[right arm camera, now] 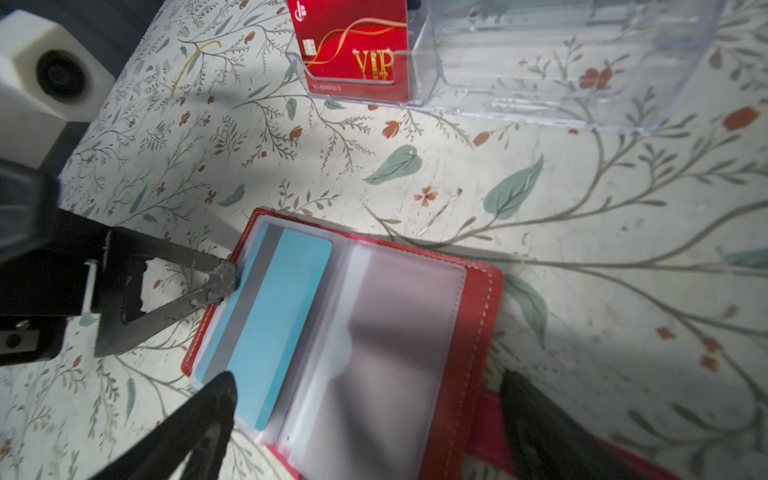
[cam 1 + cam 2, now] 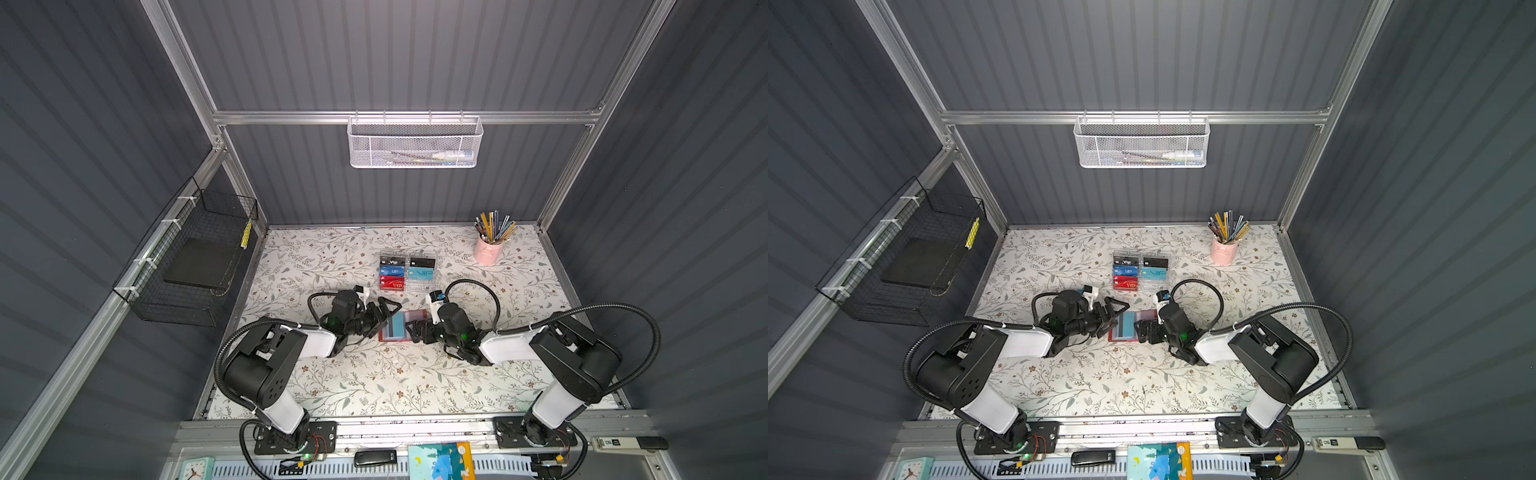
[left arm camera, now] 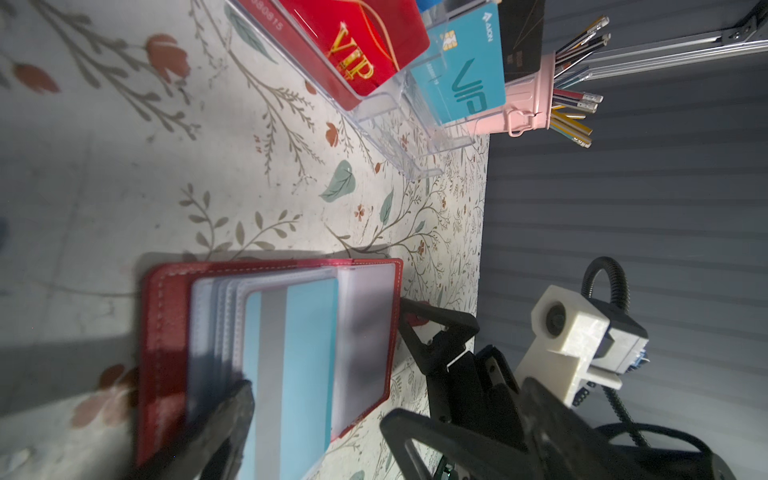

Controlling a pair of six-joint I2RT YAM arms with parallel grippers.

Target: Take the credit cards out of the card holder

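Note:
The red card holder [image 2: 384, 337] [image 1: 478, 332] lies open on the floral table between both grippers, clear sleeves up. A light-blue credit card [image 2: 395, 326] [image 2: 1127, 325] [image 3: 307, 353] [image 1: 286, 303] with a grey stripe sits in its left sleeve. My left gripper [image 2: 384, 319] [image 3: 324, 419] is open, and one of its fingertips [image 1: 224, 278] rests on the holder's left edge. My right gripper [image 2: 413, 330] [image 1: 370, 415] is open, straddling the holder's near end, one finger by the pink-red strap tab [image 1: 490, 419]. A teal VIP credit card [image 2: 420, 273] [image 3: 461, 79] stands in the rack behind.
A clear acrylic tiered rack [image 2: 419, 286] holding black, blue and red VIP cards stands just behind the holder. A pink cup of pencils [image 2: 488, 251] is at the back right. A black wire basket [image 2: 191, 257] hangs on the left wall, a white mesh basket [image 2: 413, 143] on the back wall.

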